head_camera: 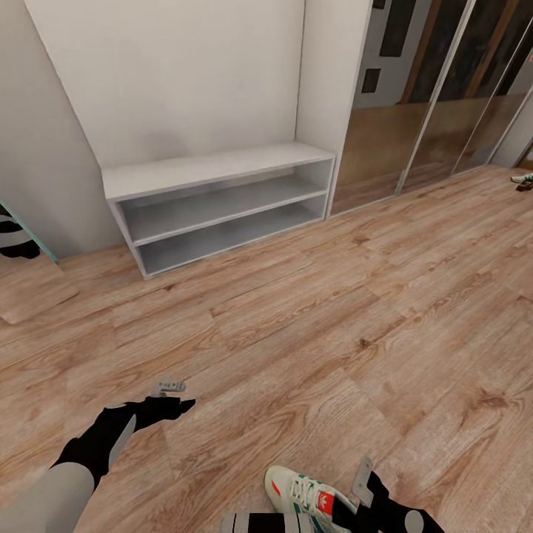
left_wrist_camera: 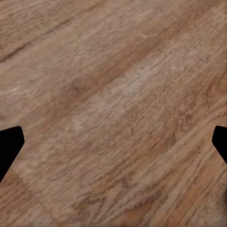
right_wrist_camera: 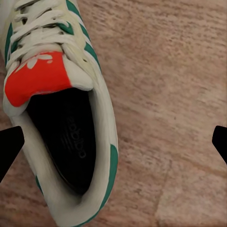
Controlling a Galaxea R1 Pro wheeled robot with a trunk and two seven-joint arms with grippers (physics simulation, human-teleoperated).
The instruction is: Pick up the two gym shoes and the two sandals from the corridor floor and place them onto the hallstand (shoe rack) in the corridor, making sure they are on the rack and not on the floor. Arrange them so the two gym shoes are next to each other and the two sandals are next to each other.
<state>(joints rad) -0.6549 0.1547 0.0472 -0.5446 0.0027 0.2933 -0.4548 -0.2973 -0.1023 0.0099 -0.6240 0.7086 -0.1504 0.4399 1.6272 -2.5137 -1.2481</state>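
While your head camera looks down the corridor, you see the rack (head_camera: 222, 200) against the back wall, its top and both shelves bare. Your left gripper (head_camera: 169, 387) hangs low over the floor (head_camera: 311, 318) at the lower left, well apart from the rack; from this angle you cannot tell how wide it stands. Your right gripper (head_camera: 363, 474) sits at the bottom edge, just beside a sneaker (head_camera: 300, 496) lying on the planks with its toe pointing away from you. Far off at the right edge, another shoe (head_camera: 523, 178) lies on the floor, too small to tell much about it.

Through your left wrist camera, the two fingertips (left_wrist_camera: 10, 144) sit at opposite edges of the picture, spread wide, with only wood planks (left_wrist_camera: 113, 104) between them.

Through your right wrist camera, the fingertips (right_wrist_camera: 10, 144) are likewise spread wide and grip nothing. The sneaker (right_wrist_camera: 61, 118) lies below them on the floor (right_wrist_camera: 170, 94), nearer one fingertip than the other, showing its red tongue label, white laces, green stripes and dark inside
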